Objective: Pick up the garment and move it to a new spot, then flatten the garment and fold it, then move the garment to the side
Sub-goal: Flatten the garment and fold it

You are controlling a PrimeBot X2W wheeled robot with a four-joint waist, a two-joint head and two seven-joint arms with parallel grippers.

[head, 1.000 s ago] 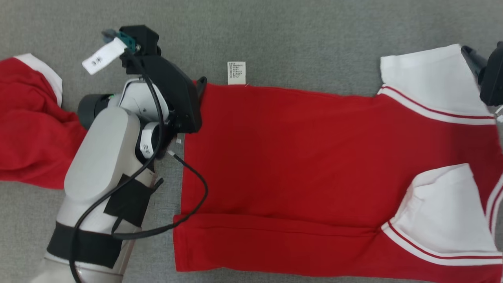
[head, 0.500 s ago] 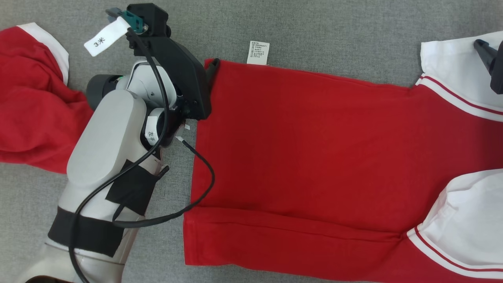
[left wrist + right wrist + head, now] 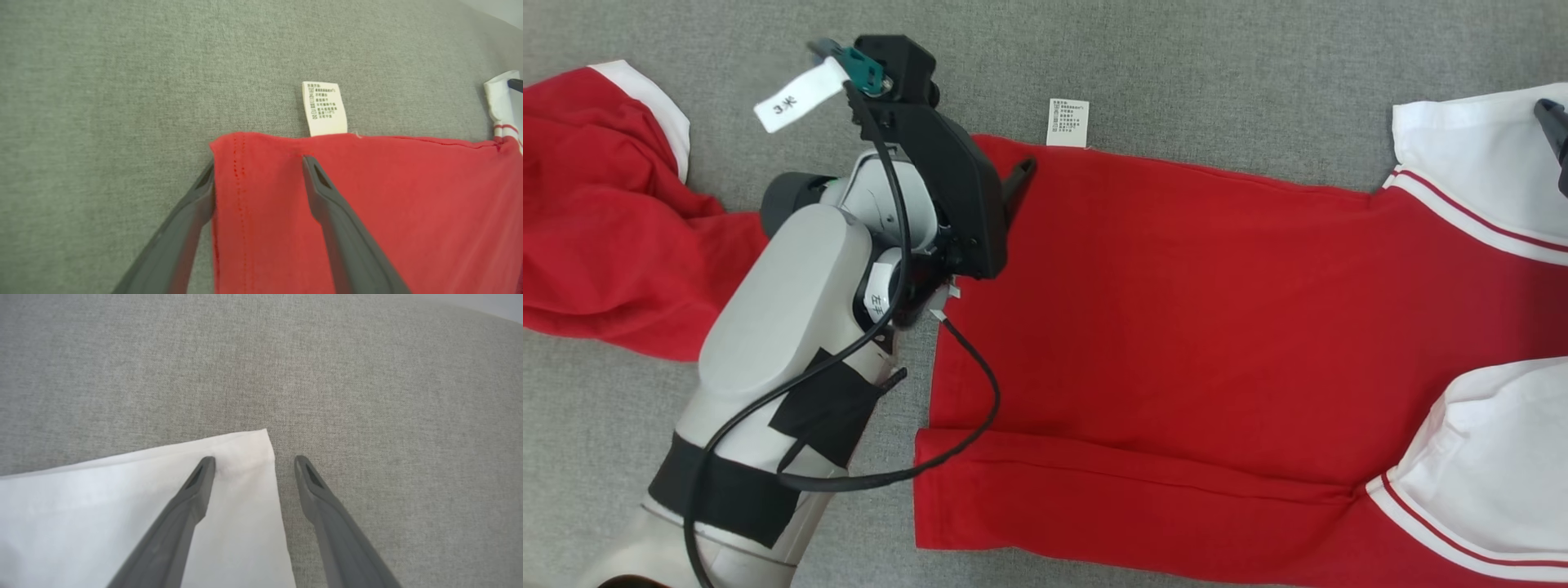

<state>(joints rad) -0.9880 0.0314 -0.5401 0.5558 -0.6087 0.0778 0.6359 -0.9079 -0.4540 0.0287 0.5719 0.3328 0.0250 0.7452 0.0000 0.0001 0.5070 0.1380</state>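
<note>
Spreading its dark fingers wide, our left gripper (image 3: 258,167) has edged in over the hem corner of the red cloth shirt with white sleeves (image 3: 1217,310), beside the white care label (image 3: 325,108). Our right gripper (image 3: 251,461), equally wide and empty, brackets a white sleeve corner (image 3: 245,457). The shirt lies flat on the grey woven surface (image 3: 1217,49), so we judge the folding grasp is next.

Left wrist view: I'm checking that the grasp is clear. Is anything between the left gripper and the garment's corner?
Nothing visible. The open left gripper straddles the garment at its corner; the care label lies beyond it.
</note>
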